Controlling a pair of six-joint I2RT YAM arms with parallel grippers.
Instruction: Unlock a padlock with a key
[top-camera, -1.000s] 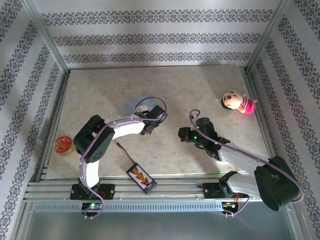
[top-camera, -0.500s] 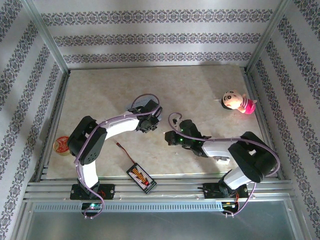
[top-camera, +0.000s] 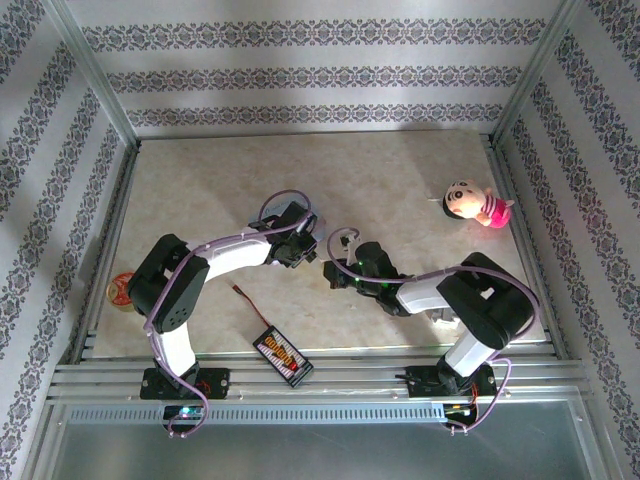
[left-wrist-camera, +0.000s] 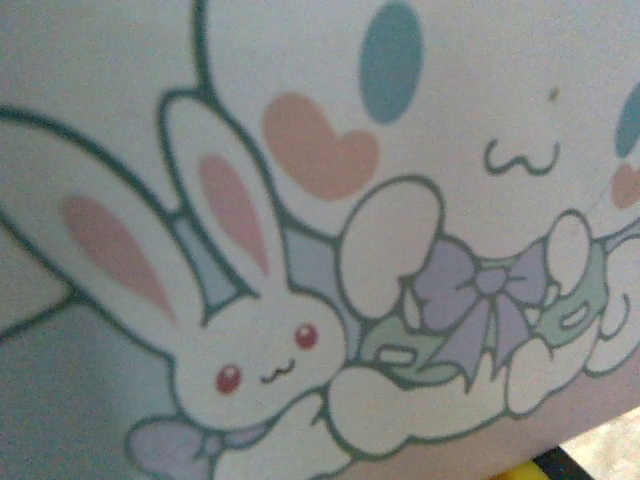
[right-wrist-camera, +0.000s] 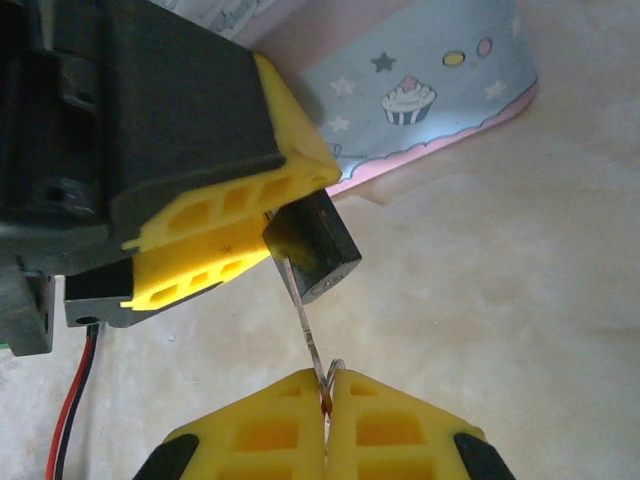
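The padlock (right-wrist-camera: 315, 250) is a small dark block, and my left gripper (right-wrist-camera: 290, 212) is shut on its hidden upper part with yellow fingers (right-wrist-camera: 230, 225). My right gripper (right-wrist-camera: 327, 405) is shut on the key (right-wrist-camera: 308, 335), a thin silvery strip. The key's tip shows in front of the padlock's side; I cannot tell if it is inside. In the top view the left gripper (top-camera: 303, 250) and right gripper (top-camera: 333, 270) meet mid-table. The light-blue cartoon tin (right-wrist-camera: 440, 90) lies just behind them, and its rabbit print (left-wrist-camera: 270, 370) sits close under the left wrist camera.
A pink-and-white doll (top-camera: 475, 205) lies at the far right. A black battery pack with wires (top-camera: 282, 355) sits near the front edge. A red and yellow round piece (top-camera: 120, 288) is at the left edge. A metal rail (top-camera: 320, 380) runs along the front.
My right arm has swung left across the table, bringing the key up to the padlock. My left gripper has barely shifted over the tin.
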